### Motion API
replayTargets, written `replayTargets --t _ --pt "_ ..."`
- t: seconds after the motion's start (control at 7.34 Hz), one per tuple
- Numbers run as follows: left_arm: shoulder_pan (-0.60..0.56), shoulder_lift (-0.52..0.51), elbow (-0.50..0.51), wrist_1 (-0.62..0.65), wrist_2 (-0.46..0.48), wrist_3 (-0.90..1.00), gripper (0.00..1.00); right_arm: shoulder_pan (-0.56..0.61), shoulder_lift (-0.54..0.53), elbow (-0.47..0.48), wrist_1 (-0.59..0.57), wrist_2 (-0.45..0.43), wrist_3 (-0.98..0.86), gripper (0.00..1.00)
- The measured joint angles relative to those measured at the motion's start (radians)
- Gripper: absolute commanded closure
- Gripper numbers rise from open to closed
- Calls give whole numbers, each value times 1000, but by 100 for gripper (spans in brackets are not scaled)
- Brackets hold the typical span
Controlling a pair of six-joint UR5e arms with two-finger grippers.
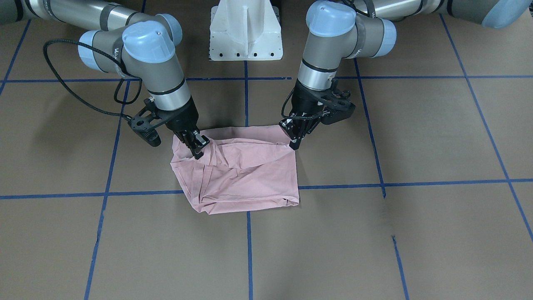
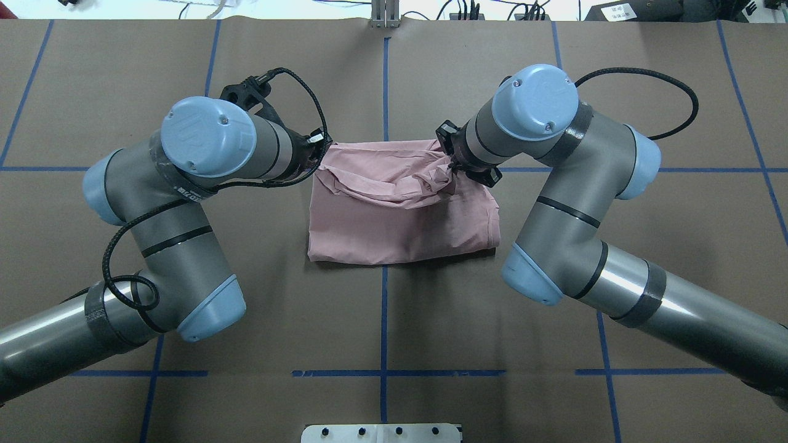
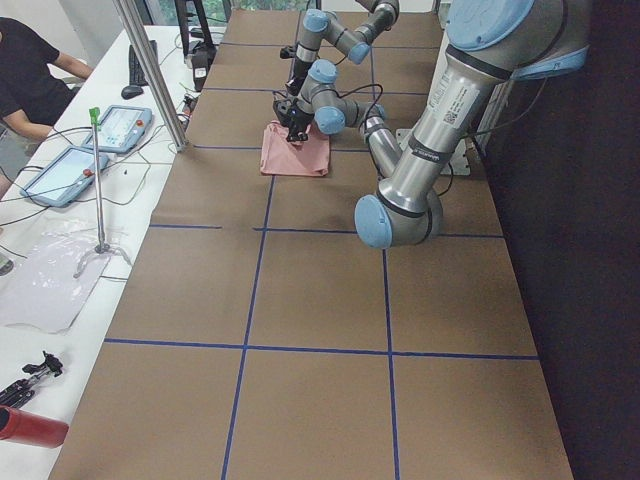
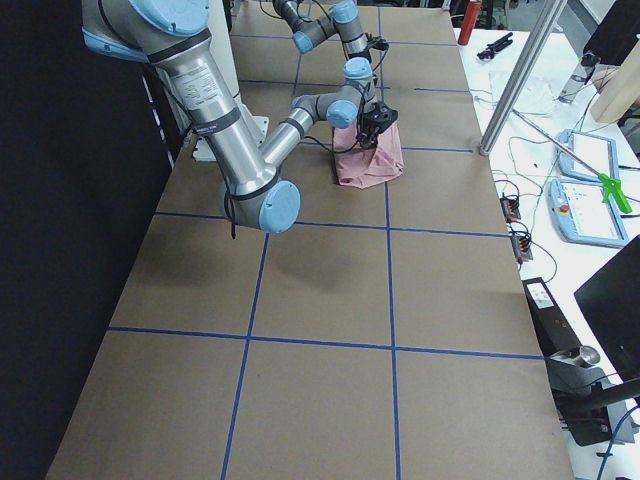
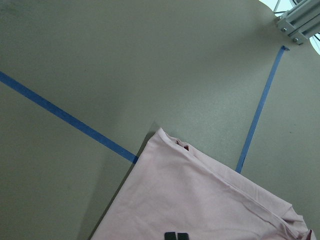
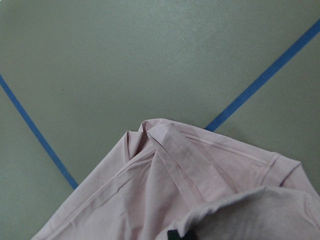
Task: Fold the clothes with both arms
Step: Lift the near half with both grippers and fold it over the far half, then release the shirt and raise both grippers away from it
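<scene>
1. One pale pink T-shirt [image 1: 250,179] lay near the middle of the brown tabletop [image 1: 416,233]. It sat over a crossing of blue tape lines [image 1: 341,186], out in front of the white pedestal [image 1: 245,33].
2. Most of the folding looked done. The T-shirt was gathered into a compact, roughly rectangular bundle of several layers, with no sleeve sticking out and no print showing. Its edges were uneven, and creases ran along the side farthest from the robot.
3. One upper layer was raised off the bundle and sagged in a wrinkled ridge between the two claws. From this, a fold seemed to be under way and not yet laid down.
4. The right claw [image 1: 198,149], on the left of the front-facing view, had its fingers closed on a bunch of that layer. The cloth puckered up around its tips, and its wrist view showed a hem running close beneath it.
5. The left claw [image 1: 295,141], at the opposite end of the ridge, had its fingers drawn together and appeared to pinch the cloth's edge. Its wrist view showed two pads side by side over pink cloth.
6. What seemed left was to carry the held layer across, lay it flat, let go with both claws and perhaps square the ragged edges. Whether a further fold was needed could not be told.
</scene>
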Motion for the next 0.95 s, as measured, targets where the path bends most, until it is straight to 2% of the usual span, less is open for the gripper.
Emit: replayTargets --t 0.14,0.27,0.41,0.54,0.68,0.95 --pt "-13 -15 61 -38 2 31 77 19 32 -87 57 15 -22 60" --pt "-40 -44 185 -123 9 92 56 48 81 -231 144 44 -75 15" --pt "-73 -69 320 -230 27 176 50 81 125 -393 242 70 -155 0" --pt "-99 -72 404 -319 45 253 50 120 149 -491 311 100 -244 0" --pt "-113 -55 431 -367 52 305 50 175 156 -530 339 153 -344 0" --pt "-138 9 379 -395 48 398 50 299 123 -548 351 273 -546 0"
